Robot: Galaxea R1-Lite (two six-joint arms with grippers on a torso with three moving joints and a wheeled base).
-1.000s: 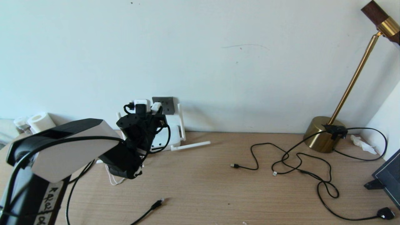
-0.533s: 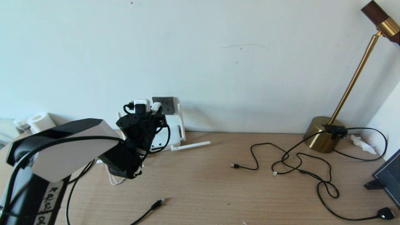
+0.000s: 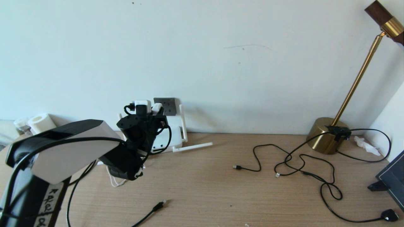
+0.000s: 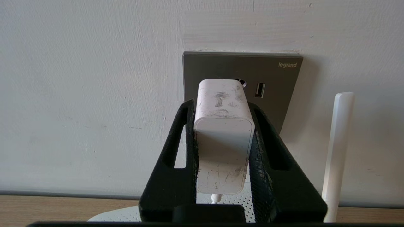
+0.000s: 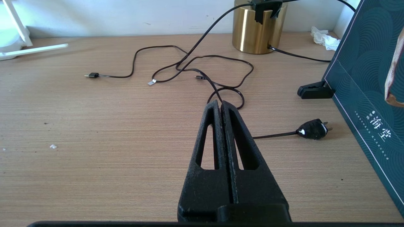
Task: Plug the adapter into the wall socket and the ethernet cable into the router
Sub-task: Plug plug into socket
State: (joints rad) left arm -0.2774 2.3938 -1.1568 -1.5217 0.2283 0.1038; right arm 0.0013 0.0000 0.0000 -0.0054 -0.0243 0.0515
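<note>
My left gripper (image 4: 221, 105) is shut on the adapter (image 4: 224, 135), a scuffed white block with its thin cord hanging under it. The adapter's front end is up against the left part of the dark grey wall socket (image 4: 274, 82); its pins are hidden. In the head view the adapter (image 3: 157, 108) sits just left of the wall socket (image 3: 169, 106), above the white router (image 3: 167, 138). The ethernet cable's plug (image 3: 158, 205) lies loose on the table near the front. My right gripper (image 5: 221, 104) hangs shut and empty over the table, out of the head view.
A router antenna (image 4: 337, 148) stands right of the socket; another lies flat (image 3: 192, 147). Thin black cables (image 3: 300, 164) sprawl at the right, ending in a black plug (image 3: 389, 215). A brass lamp (image 3: 326, 138), a dark box (image 3: 393, 183) and a paper roll (image 3: 41, 123) line the edges.
My left gripper with the adapter has crept very slightly to the left by the socket. Nothing else has moved.
</note>
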